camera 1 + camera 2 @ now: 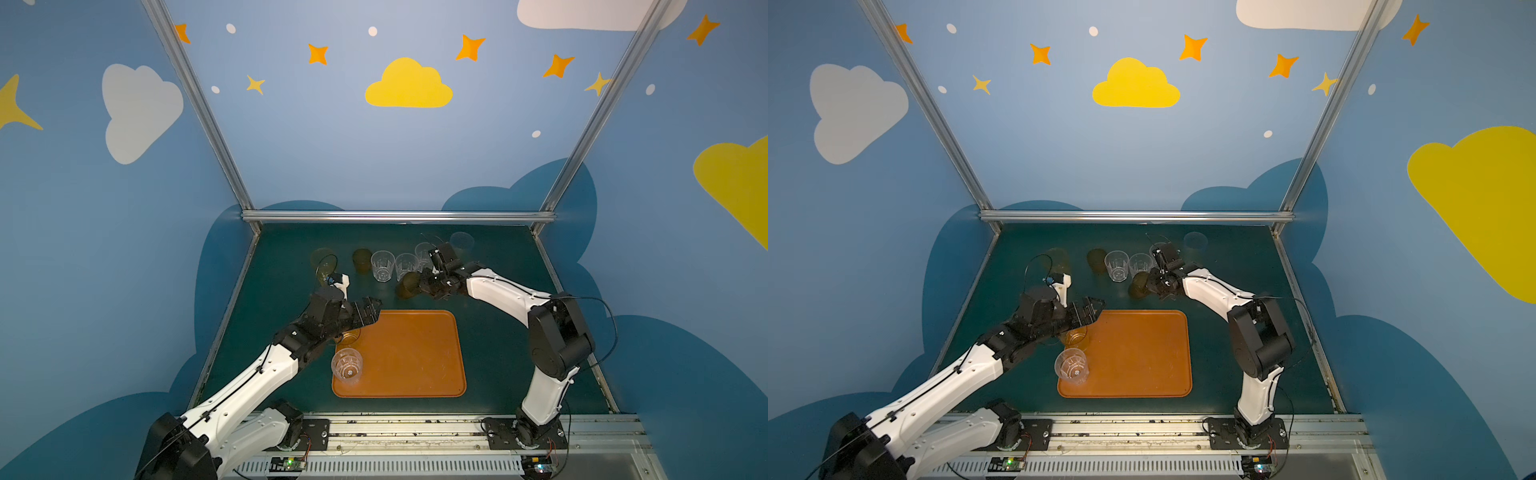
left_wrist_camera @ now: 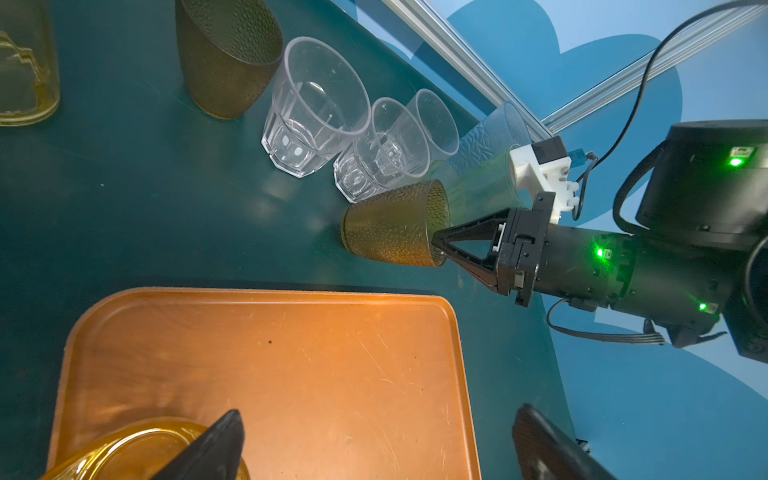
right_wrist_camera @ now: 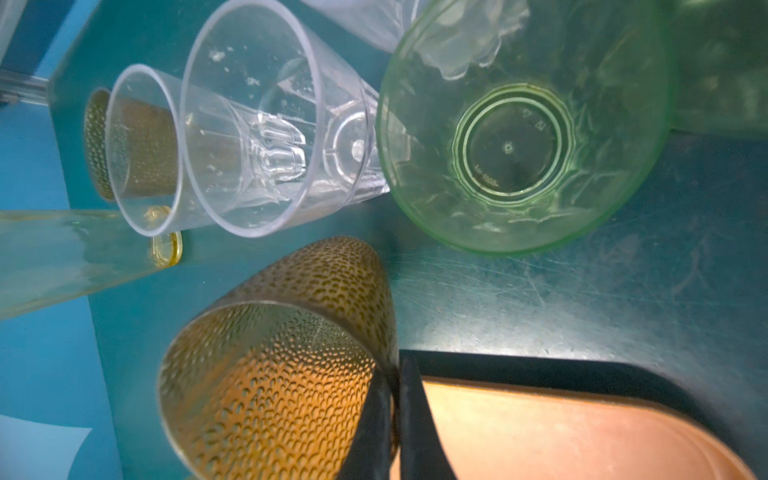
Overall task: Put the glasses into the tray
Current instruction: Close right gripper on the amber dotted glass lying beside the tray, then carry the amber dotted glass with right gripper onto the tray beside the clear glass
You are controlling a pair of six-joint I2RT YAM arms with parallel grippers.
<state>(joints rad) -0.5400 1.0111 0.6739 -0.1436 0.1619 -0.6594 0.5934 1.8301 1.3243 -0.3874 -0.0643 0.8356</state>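
My right gripper (image 3: 395,374) is shut on the rim of a dark brown dimpled glass (image 3: 270,374), one finger inside and one outside. The glass (image 1: 409,284) is tipped on its side just beyond the far edge of the orange-brown tray (image 1: 415,361). My left gripper (image 2: 380,419) hangs open over the tray's far left corner, holding nothing. Below its finger an amber glass (image 2: 137,449) stands in the tray. A clear faceted glass (image 1: 347,365) stands on the tray's left side. Several more glasses (image 1: 382,266) stand in a row at the back.
The back row holds a yellow-green glass (image 1: 324,262), a dark brown one (image 1: 362,259), clear faceted ones (image 2: 316,108), a green one (image 3: 519,124) and a greyish-clear tall one (image 1: 461,241). The metal frame rail (image 1: 395,216) bounds the green mat behind them.
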